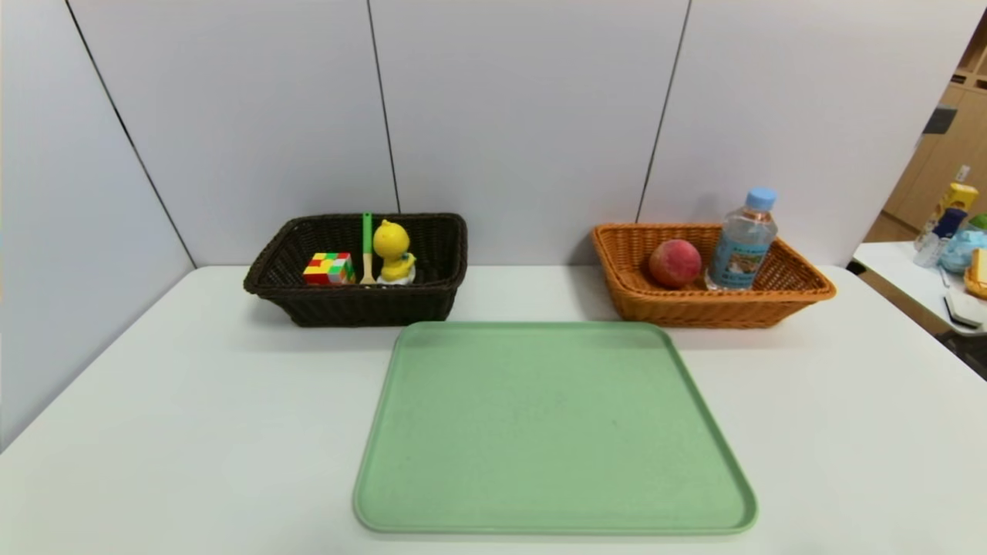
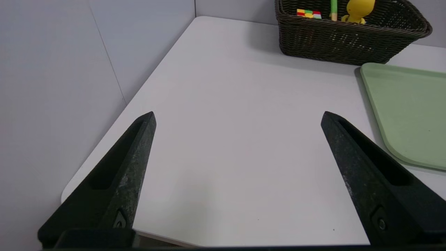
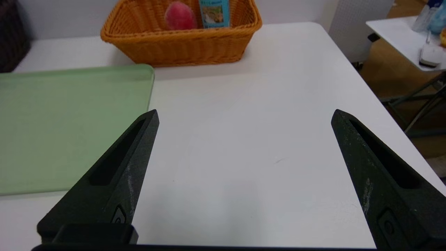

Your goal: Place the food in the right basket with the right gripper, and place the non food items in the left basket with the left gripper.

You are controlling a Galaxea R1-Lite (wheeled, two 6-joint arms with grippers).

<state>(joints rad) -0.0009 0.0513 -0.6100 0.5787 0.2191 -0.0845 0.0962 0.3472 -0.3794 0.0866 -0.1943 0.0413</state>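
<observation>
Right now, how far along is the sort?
Looks finished. Done: cube, duck toy and pasta spoon sit in the dark basket; peach and water bottle in the orange basket. In hand: nothing; left gripper and right gripper open over bare table. Left: nothing on the tray; marker not visible.

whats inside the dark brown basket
The dark brown basket holds a puzzle cube, a green-handled spoon and a yellow duck toy. Its near wall hides the floor; no marker is visible.
</observation>
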